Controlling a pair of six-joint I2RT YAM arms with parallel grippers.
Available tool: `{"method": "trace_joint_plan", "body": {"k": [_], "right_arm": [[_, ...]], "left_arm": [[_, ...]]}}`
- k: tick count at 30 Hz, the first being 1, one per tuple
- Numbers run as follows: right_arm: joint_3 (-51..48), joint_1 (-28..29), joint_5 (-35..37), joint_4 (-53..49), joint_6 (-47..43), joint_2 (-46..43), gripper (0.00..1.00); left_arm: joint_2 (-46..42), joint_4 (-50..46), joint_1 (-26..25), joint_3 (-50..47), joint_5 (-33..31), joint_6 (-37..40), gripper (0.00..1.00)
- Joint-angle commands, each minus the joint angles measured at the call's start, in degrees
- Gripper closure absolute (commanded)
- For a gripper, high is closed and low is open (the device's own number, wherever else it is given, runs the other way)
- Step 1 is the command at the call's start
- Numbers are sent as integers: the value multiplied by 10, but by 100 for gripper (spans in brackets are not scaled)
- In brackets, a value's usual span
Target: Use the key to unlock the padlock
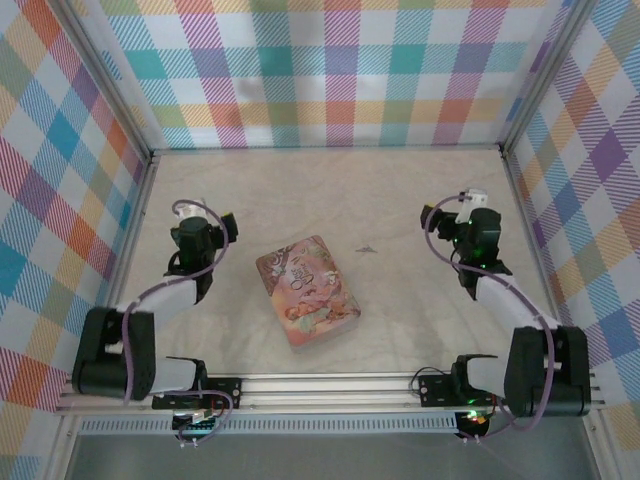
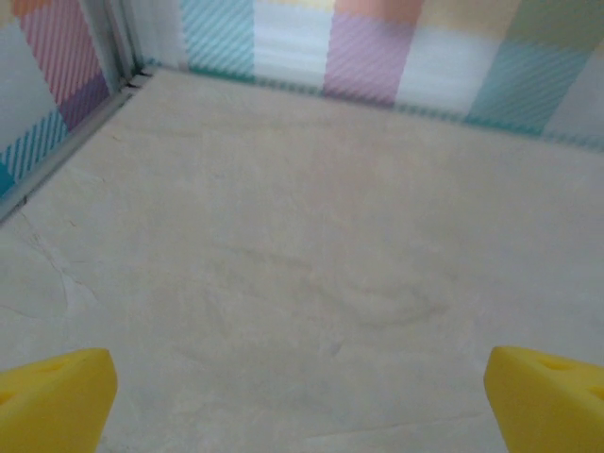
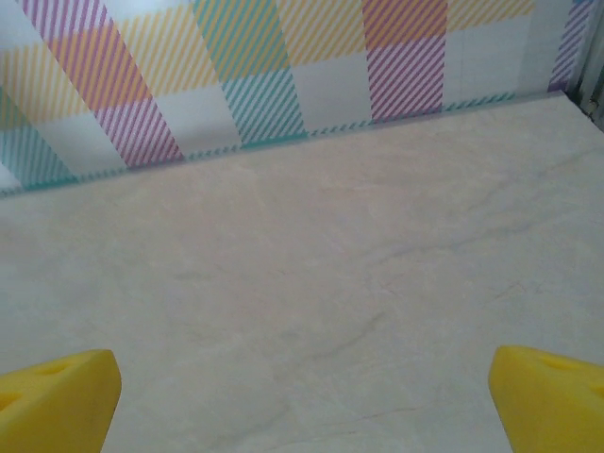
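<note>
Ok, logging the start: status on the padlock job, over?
Left gripper open, right gripper open, both holding nothing. Pink illustrated rectangular tin lies flat mid-table. Small dark item beyond it to the right, too small to identify.

overhead camera looks down from the near edge over the whole worktop [image 1: 400,200]; both wrist cameras sit low, facing the far wall [image 2: 377,57].

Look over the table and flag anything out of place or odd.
The illustrated tin lies askew in the middle of the table, turned at a slight angle to its edges. A small dark item sits alone just right of the tin's far corner, too small to identify. Nothing looks spilled or damaged.
</note>
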Motion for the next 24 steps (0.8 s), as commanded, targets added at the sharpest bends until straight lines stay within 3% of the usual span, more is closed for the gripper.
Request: {"method": "trace_joint_plan", "body": {"k": [1, 2, 7, 12, 15, 18, 20, 24], "right_arm": [[62, -6, 39, -198, 193, -27, 0], [77, -16, -5, -224, 193, -26, 0], [131, -21, -167, -300, 167, 2, 0], [135, -11, -264, -335, 177, 19, 4], [137, 13, -300, -359, 176, 38, 10], [142, 56, -322, -376, 175, 61, 14], [144, 92, -335, -381, 177, 79, 16], [139, 164, -345, -383, 176, 108, 18]], "left_arm": [[-62, -182, 18, 52, -58, -219, 0], [-74, -246, 29, 72, -48, -277, 0], [-105, -352, 38, 106, 108, -300, 0], [-118, -488, 18, 121, 197, -321, 4], [-156, -500, -6, 86, 242, -342, 9], [-193, -486, -33, 46, 282, -374, 7], [-207, -445, -59, 15, 309, -406, 9], [-195, -390, -131, 2, 297, -430, 10]]}}
